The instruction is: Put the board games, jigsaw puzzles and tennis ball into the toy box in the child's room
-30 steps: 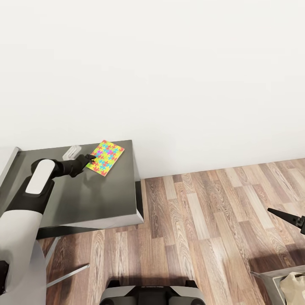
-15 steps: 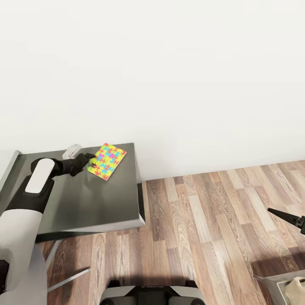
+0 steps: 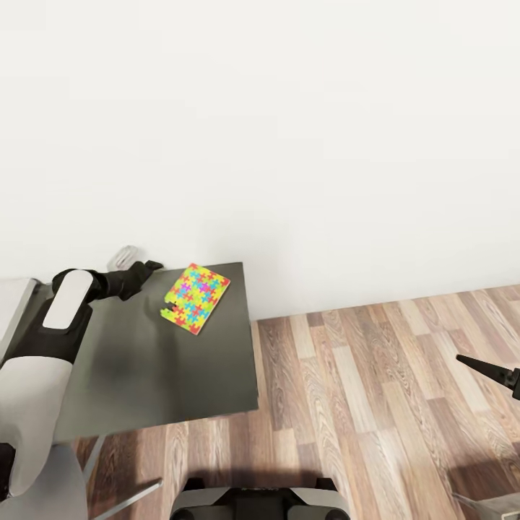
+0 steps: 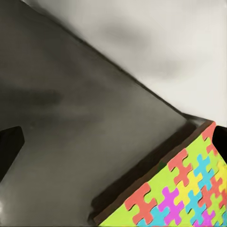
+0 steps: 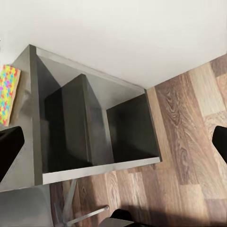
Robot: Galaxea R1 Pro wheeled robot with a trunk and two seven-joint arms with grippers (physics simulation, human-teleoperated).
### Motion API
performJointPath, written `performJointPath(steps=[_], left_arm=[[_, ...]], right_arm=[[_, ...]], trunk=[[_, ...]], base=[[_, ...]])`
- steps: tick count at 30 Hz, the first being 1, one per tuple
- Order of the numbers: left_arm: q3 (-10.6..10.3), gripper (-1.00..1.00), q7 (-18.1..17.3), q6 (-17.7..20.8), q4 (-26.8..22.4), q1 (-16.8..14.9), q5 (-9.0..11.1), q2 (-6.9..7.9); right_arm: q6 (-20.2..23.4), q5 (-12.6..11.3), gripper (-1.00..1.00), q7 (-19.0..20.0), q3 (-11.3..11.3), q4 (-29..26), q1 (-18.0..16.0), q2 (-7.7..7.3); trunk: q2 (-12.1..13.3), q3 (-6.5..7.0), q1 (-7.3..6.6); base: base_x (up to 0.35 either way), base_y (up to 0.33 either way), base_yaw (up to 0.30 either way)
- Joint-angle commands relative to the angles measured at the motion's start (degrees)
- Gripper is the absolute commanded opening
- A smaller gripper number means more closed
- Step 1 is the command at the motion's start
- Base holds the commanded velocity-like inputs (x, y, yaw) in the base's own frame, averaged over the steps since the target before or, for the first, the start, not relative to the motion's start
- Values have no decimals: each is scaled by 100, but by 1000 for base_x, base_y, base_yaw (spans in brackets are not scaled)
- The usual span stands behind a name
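A plain white wall meets a wood-plank floor, with a light grey chair nearby.

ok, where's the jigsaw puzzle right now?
In the head view the jigsaw puzzle lies flat at the far right corner of the dark table, near the wall, just right of the left gripper, whose jaws are not on it.

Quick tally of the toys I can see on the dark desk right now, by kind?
Jigsaw puzzles: 1, lying flat on the dark desk near its far right corner.
Board games: 0.
Tennis balls: 0.
Total: 1 toy in view.
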Motion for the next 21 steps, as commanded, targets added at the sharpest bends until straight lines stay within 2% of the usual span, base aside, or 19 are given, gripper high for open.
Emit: performJointPath(steps=[1,21], left_arm=[[2,100,54,10,-6,-3,60,1],[-51,100,78,5,100,24,-6,-46]], right_arm=[[20,24,100,34,-5,-1,-4,-1],[20,24,100,34,-7,-1,-4,-1]], trunk=[[-5,-5,3],[-5,-5,3]], base=[[158,116,0],[38,28,0]])
